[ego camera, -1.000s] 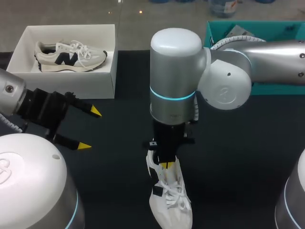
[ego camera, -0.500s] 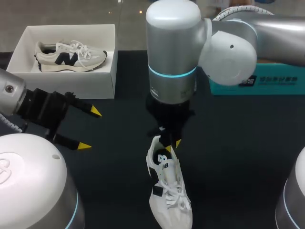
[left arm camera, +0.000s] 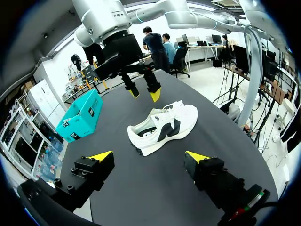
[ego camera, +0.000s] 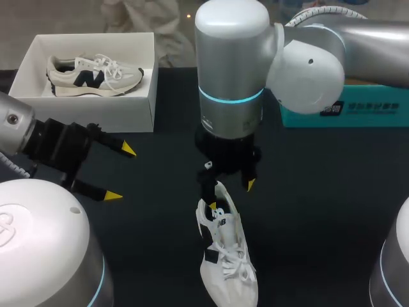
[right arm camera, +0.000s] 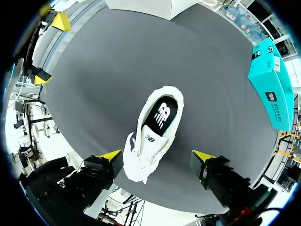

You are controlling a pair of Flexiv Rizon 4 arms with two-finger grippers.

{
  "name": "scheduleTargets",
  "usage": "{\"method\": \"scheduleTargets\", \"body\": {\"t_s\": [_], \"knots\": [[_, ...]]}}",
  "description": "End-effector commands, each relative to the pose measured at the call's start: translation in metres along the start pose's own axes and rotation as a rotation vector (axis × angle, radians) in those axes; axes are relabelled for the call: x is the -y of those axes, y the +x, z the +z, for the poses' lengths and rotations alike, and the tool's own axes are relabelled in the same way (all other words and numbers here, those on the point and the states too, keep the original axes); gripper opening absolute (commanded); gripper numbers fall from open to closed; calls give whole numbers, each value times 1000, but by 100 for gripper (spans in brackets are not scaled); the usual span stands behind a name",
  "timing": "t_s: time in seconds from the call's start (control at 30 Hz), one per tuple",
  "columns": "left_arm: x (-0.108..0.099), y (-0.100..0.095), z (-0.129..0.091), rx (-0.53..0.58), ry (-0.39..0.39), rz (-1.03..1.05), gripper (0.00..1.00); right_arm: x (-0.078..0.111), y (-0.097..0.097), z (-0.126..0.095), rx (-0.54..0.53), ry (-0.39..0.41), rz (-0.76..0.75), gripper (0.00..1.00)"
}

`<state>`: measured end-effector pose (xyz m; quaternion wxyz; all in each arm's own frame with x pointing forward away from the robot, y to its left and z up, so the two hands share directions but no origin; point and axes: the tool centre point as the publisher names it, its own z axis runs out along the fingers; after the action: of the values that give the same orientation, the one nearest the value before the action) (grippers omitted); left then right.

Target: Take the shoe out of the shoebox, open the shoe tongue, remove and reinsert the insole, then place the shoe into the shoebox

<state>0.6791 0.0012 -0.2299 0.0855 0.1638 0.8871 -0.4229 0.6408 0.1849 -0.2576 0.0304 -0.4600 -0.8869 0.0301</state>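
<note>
A white shoe point(ego camera: 227, 259) with black side marks lies on the dark table, toe toward the near edge. Its black insole point(right arm camera: 162, 115) sits inside it. My right gripper point(ego camera: 231, 195) hangs open just above the heel, touching nothing; in its own view the right gripper point(right arm camera: 156, 155) straddles the shoe point(right arm camera: 153, 134) from above. My left gripper point(ego camera: 121, 173) stands open at the left, empty, well clear of the shoe. From the left wrist, the shoe point(left arm camera: 164, 127) lies ahead of the left gripper point(left arm camera: 149, 157), with the right gripper point(left arm camera: 141, 92) beyond it. The white shoebox point(ego camera: 137, 105) stands back left.
A second pale shoe point(ego camera: 94, 75) lies in the shoebox. A teal box point(ego camera: 358, 109) stands at the back right, behind my right arm. Bare dark table lies between the left gripper and the shoe, and to the shoe's right.
My right gripper, down in the shoe's opening and shut a second ago, has risen above the heel and opened. The left arm has not moved.
</note>
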Motion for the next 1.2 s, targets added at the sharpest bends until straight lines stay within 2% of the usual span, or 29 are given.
{"method": "scheduleTargets", "body": {"t_s": [0.03,0.13,0.2,0.33,0.4,0.47,0.5,1.2], "knots": [[0,0,0,-3,-2,-1,100,-2,-9,0,13,-92,-178,100],[0,0,0,-3,-2,-1,100,-2,-16,1,2,-140,-342,100],[0,0,0,-3,-2,-1,100,-1,-20,2,-9,-204,-479,100],[0,0,0,-3,-2,-1,100,1,-24,0,-22,-247,-684,100],[0,0,0,-3,-2,-1,100,2,-26,-2,-16,-214,-797,100],[0,0,0,-3,-2,-1,100,2,-27,-3,4,-119,-888,100],[0,0,0,-3,-2,-1,100,1,-30,-1,-13,-37,-885,100],[0,0,0,-3,-2,-1,100,1,-30,-1,-13,-37,-885,100]]}}
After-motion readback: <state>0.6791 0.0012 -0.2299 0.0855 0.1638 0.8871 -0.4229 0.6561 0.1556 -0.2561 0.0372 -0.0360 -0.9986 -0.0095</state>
